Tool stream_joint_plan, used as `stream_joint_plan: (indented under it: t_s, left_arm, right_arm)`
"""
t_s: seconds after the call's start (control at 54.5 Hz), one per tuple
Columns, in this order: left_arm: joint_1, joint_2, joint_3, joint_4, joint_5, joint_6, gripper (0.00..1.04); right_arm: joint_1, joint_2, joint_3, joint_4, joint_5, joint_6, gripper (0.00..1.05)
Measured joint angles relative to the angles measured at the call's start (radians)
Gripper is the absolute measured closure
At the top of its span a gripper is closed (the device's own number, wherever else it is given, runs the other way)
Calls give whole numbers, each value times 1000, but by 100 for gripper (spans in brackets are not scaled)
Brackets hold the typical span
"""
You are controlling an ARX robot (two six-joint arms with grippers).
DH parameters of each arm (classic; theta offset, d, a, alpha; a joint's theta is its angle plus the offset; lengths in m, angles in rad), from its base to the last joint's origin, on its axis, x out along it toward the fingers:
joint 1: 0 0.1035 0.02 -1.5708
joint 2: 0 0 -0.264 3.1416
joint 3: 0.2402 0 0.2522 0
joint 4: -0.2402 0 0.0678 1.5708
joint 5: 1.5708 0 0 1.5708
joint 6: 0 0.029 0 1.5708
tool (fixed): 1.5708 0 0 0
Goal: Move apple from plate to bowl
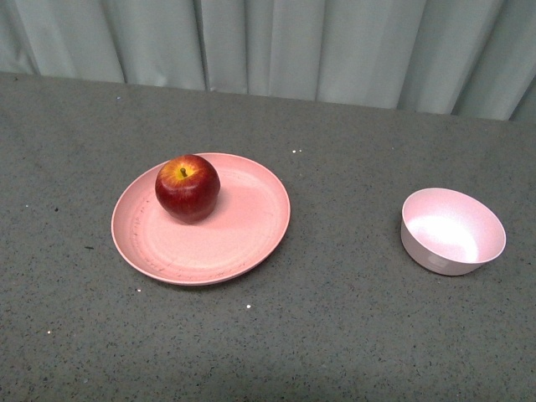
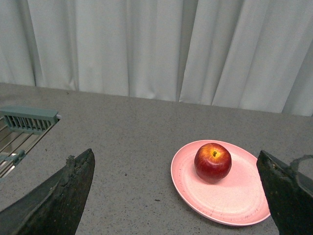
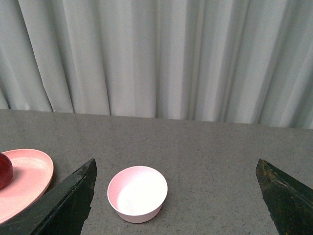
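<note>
The dark-red apple (image 1: 188, 188) with a yellow patch round its stem sits upright on the far left part of the wide salmon-pink plate (image 1: 243, 230), left of the table's middle. The small pale pink bowl (image 1: 453, 231) stands empty at the right. Neither gripper shows in the front view. My left gripper (image 2: 176, 196) is open and empty, well short of the apple (image 2: 212, 162) and the plate (image 2: 230, 198). My right gripper (image 3: 176, 196) is open and empty, short of the bowl (image 3: 137, 193); the plate's edge (image 3: 29, 176) and a sliver of the apple (image 3: 4, 170) show beside it.
The grey speckled table (image 1: 335, 335) runs back to a pale pleated curtain (image 1: 268, 42). A metal rack with a green grille (image 2: 24, 127) lies at the table's side in the left wrist view. Small white crumbs (image 1: 249, 306) dot the table.
</note>
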Motion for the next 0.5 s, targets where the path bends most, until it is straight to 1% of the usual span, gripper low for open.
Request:
stream_joint_plan:
  t_s: [0.496]
  left_arm:
    - [0, 0, 0, 0, 0, 0, 7]
  right_arm:
    - [0, 0, 0, 0, 0, 0, 9]
